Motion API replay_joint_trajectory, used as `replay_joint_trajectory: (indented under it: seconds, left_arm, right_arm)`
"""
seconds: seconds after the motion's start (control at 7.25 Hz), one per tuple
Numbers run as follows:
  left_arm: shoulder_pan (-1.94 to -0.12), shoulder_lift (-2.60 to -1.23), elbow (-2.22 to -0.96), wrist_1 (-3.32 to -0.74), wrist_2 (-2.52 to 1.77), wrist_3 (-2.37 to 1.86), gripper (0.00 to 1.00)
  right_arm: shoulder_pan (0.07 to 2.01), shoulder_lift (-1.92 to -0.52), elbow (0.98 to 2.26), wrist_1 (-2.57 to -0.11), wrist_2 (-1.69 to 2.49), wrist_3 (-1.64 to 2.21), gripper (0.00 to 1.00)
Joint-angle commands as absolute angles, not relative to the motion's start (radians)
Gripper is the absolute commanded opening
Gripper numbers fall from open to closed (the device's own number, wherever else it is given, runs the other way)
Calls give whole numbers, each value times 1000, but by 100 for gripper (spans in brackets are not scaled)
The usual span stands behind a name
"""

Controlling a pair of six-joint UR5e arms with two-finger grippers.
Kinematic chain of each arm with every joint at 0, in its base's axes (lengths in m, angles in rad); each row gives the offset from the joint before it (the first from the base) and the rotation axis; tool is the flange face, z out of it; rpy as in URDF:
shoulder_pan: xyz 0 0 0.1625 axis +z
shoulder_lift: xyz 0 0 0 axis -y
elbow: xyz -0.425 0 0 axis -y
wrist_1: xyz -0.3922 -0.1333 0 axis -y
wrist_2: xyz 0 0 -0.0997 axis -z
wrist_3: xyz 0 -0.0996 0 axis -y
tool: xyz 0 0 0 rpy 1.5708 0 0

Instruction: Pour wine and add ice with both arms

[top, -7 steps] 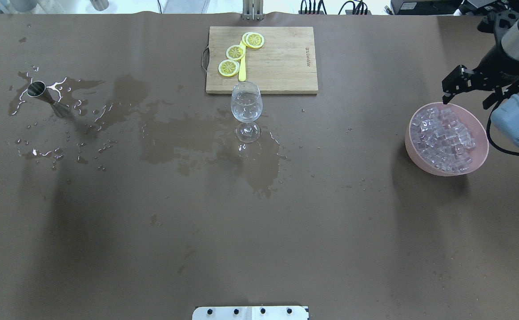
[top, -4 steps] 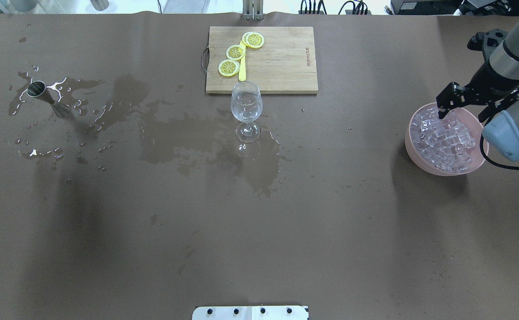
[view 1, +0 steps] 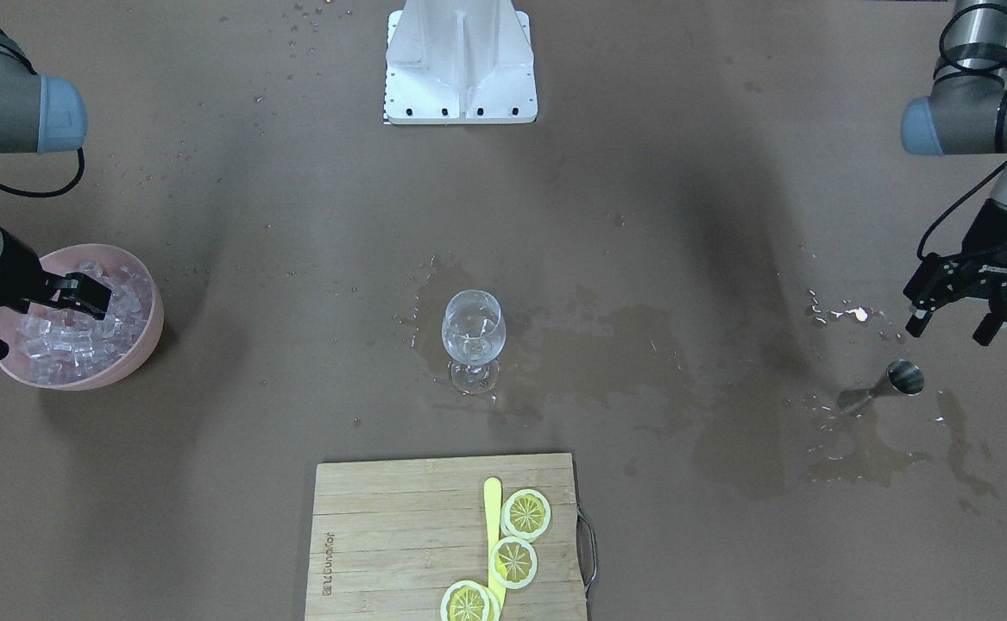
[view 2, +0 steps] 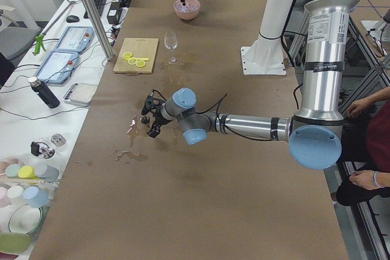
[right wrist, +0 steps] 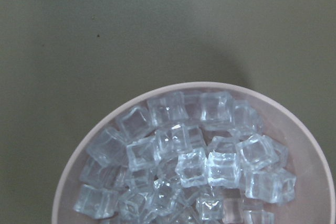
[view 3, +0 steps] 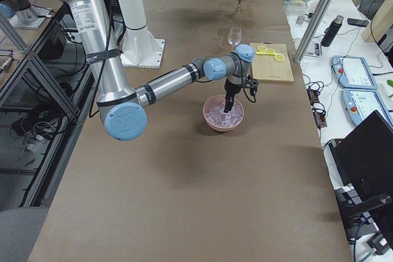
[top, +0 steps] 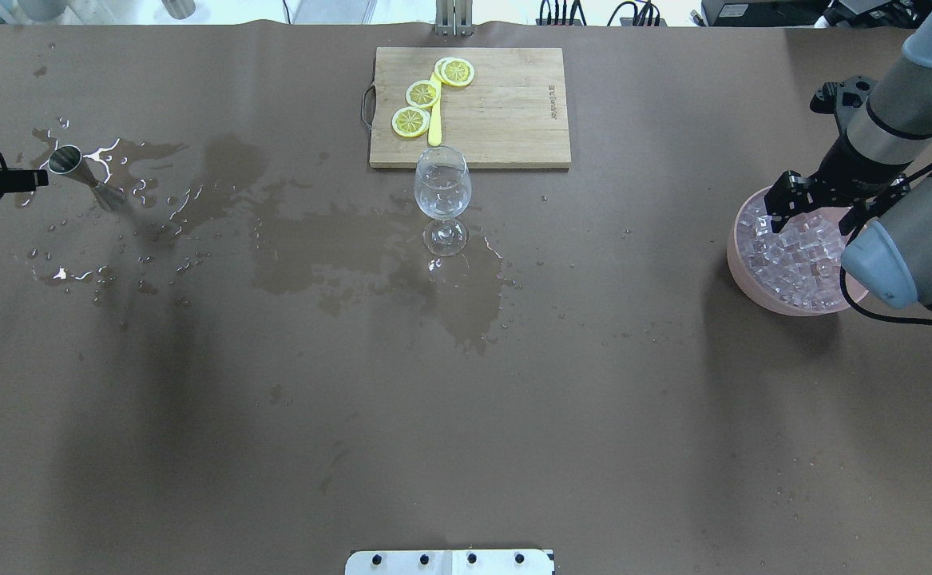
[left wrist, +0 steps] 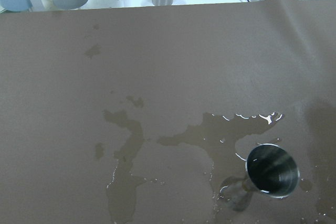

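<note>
A clear wine glass (top: 442, 192) (view 1: 472, 332) stands mid-table with a little clear wine in it. A pink bowl (top: 733, 255) (view 1: 151, 332) at the right end holds several ice cubes (top: 797, 255) (right wrist: 194, 166). My right gripper (top: 777, 214) (view 1: 99, 293) is open and empty, its tips low over the ice at the bowl's far side. A steel jigger (top: 66, 161) (view 1: 900, 379) (left wrist: 272, 170) stands upright in a puddle at the left end. My left gripper (view 1: 949, 330) is open and empty, just beside and above the jigger, apart from it.
A wooden cutting board (top: 505, 112) with lemon slices (top: 423, 94) and a yellow knife lies behind the glass. Wet patches (top: 314, 239) spread from the jigger to the glass. A white bracket (view 1: 460, 60) sits at the table's near edge.
My right gripper has come down and leftward onto the ice bowl. My left gripper has entered the overhead view at the left edge, next to the jigger.
</note>
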State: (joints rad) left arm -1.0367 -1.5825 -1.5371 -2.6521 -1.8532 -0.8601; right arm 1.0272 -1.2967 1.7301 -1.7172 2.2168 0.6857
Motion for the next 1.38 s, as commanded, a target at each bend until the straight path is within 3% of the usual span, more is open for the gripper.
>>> replay_joint_trajectory:
  seconds: [0.0, 0.55, 0.83, 1.24]
  left_arm:
    - [-931, -1585, -1540, -2687, -1746, -935, 98]
    - [-910, -1601, -1500, -2709, -1663, -930, 98]
    - [-910, -1627, -1387, -2800, -1648, -930, 98]
    - [-908, -1660, -1350, -2809, -1644, -937, 98]
  right_arm:
    - [1008, -1289, 1691, -1717, 2207, 686, 85]
    - [979, -1278, 1686, -1717, 2191, 686, 84]
    - [970, -1275, 1674, -1717, 2187, 686, 84]
    - [960, -1256, 1641, -1717, 2187, 696, 84]
